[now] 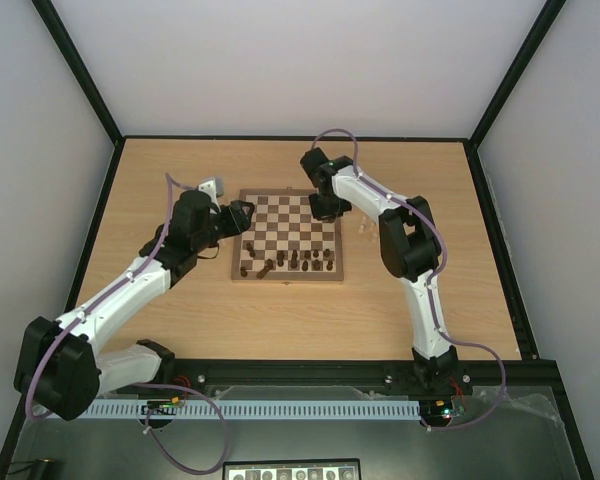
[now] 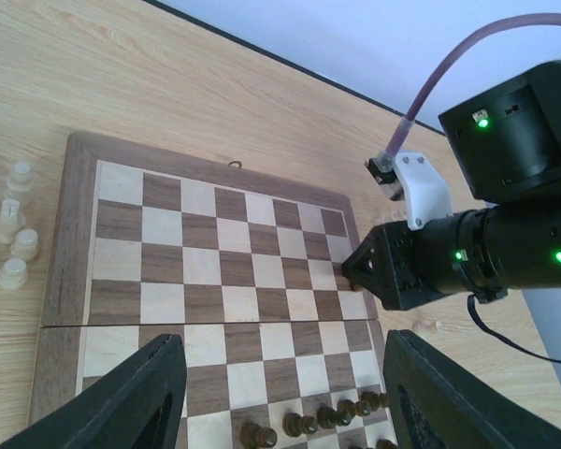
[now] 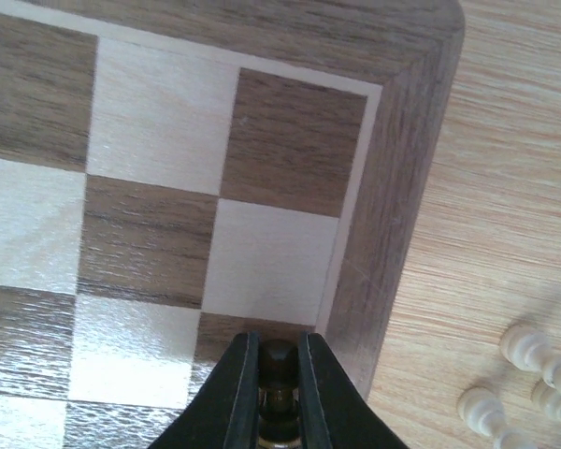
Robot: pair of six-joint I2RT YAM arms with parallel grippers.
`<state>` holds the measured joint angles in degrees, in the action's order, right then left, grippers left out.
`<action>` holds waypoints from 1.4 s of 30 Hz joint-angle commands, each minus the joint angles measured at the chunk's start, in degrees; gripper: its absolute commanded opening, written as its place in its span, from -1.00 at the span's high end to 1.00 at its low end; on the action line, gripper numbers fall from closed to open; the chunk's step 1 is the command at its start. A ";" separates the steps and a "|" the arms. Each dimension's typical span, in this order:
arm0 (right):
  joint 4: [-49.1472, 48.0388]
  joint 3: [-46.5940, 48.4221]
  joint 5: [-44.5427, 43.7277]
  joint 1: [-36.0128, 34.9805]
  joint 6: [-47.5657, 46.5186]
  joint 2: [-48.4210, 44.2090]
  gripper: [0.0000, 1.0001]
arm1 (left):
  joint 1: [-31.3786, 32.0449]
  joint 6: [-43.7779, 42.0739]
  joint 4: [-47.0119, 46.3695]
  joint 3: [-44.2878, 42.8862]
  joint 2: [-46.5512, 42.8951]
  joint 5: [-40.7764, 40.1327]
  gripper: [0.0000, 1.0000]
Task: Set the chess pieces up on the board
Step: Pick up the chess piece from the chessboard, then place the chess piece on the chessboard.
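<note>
Far rows of the board (image 1: 280, 214) lie open; dark pieces (image 1: 296, 262) crowd near rows, cream pieces (image 3: 526, 344) flank its right edge.

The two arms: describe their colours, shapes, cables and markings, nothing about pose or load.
Left arm and right arm match: white link shells, blocky black joint housings. A mauve cable loops along each. Fingers are plain black tapered wedges. Green lights glow on the right arm's wrist housings.

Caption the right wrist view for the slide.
Right gripper holding a dark chess piece at the board edge, cream pieces loose on the table.
</note>
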<state>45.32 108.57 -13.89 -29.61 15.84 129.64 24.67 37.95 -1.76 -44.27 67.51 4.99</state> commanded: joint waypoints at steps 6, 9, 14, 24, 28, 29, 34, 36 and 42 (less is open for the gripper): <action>-18.49 -9.67 22.79 4.44 6.97 -12.71 0.90 | 2.72 0.41 -6.58 6.82 -9.91 6.68 -0.22; -32.65 -19.59 32.93 5.88 15.30 -22.04 0.87 | 6.03 -1.09 -9.11 7.55 -12.28 7.17 -0.22; -67.32 -43.22 44.75 7.32 41.20 -39.16 0.87 | 13.98 -5.37 -11.03 7.76 -17.48 1.93 -0.23; -111.02 -66.21 42.67 0.71 65.00 -56.08 0.83 | 21.16 -8.93 -30.07 15.58 -24.03 5.89 -0.39; -105.82 -66.33 37.63 -8.13 50.47 -64.51 0.84 | 21.46 -6.12 -39.81 17.42 -21.72 10.84 -0.39; -103.93 -66.38 36.28 -10.19 46.93 -66.21 0.85 | 21.43 -5.00 -43.01 17.71 -21.05 11.96 -0.39; -102.15 -68.03 35.00 -15.97 35.55 -70.62 0.88 | 21.71 -0.62 -50.91 18.58 -19.37 17.17 -0.34; -101.08 -68.68 35.62 -17.73 31.65 -71.71 0.88 | 22.42 -0.94 -52.15 19.40 -20.96 18.78 -0.33; -96.35 -71.66 32.13 -23.55 18.85 -75.58 0.90 | 26.79 -6.71 -49.63 19.06 -24.21 25.87 -0.40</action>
<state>-52.45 38.85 21.41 -50.37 46.59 56.86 49.34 34.74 -47.29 -25.39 45.04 24.51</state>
